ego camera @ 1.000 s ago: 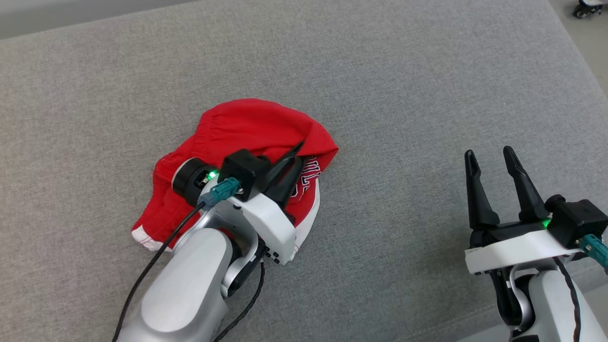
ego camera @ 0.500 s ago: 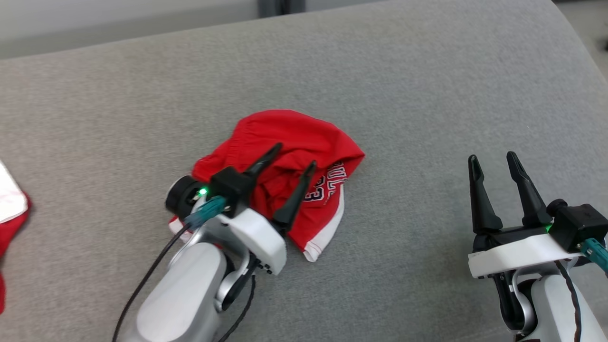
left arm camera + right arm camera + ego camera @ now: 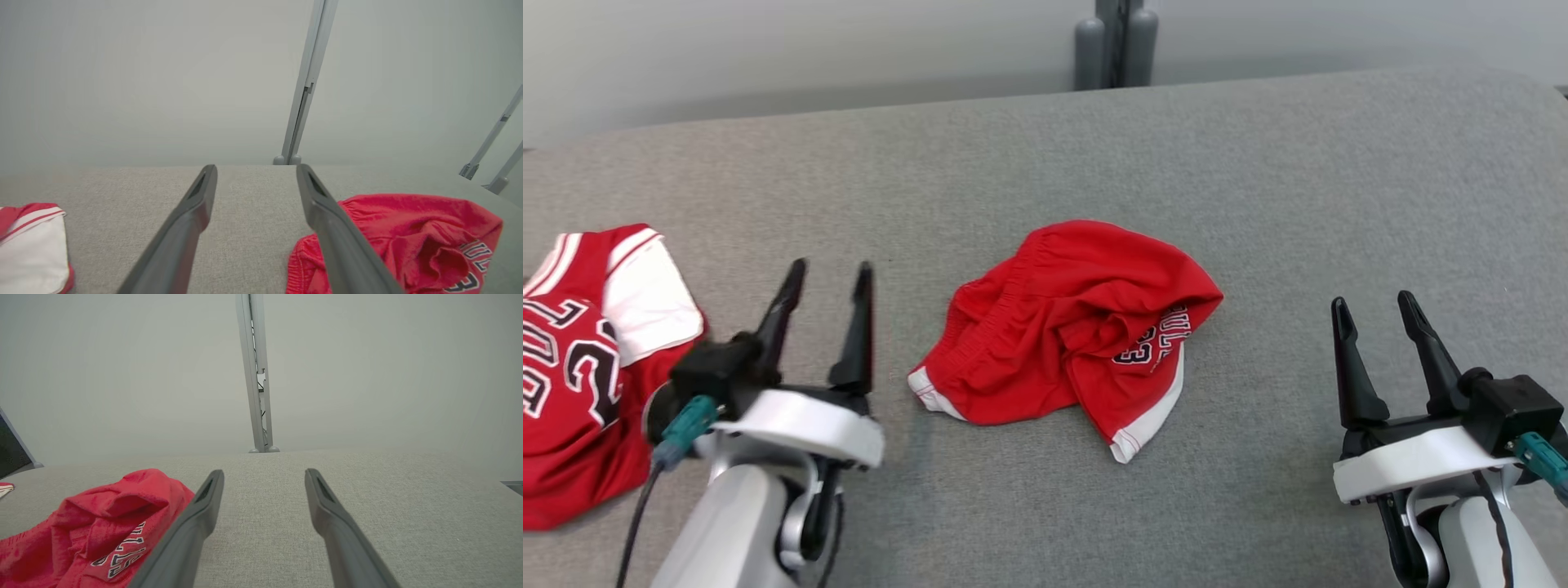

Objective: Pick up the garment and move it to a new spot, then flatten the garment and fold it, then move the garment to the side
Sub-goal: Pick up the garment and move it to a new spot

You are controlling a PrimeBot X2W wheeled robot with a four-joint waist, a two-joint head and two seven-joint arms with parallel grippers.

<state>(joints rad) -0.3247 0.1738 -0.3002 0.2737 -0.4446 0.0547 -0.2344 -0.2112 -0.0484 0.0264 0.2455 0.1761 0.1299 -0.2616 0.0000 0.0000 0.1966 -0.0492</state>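
Withdrawn from red shorts (image 3: pixel 1070 327) since earlier frame: left gripper (image 3: pixel 832 265) lower left, jaws spread wide, empty | right gripper (image 3: pixel 1372 300) lower right, likewise wide, empty | red shorts crumpled mid-frame on grey cushion (image 3: pixel 1298 188), touching neither | jersey (image 3: pixel 572 359) at left edge | step: relocation seemingly done, flattening due | next: calls for pinching opposite edges, pulling apart

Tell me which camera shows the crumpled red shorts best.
Head view: the red shorts lie whole and unobstructed on the grey cushion. The left wrist view crops them at its bottom edge, partly behind a finger; the right wrist view crops them at its lower left.
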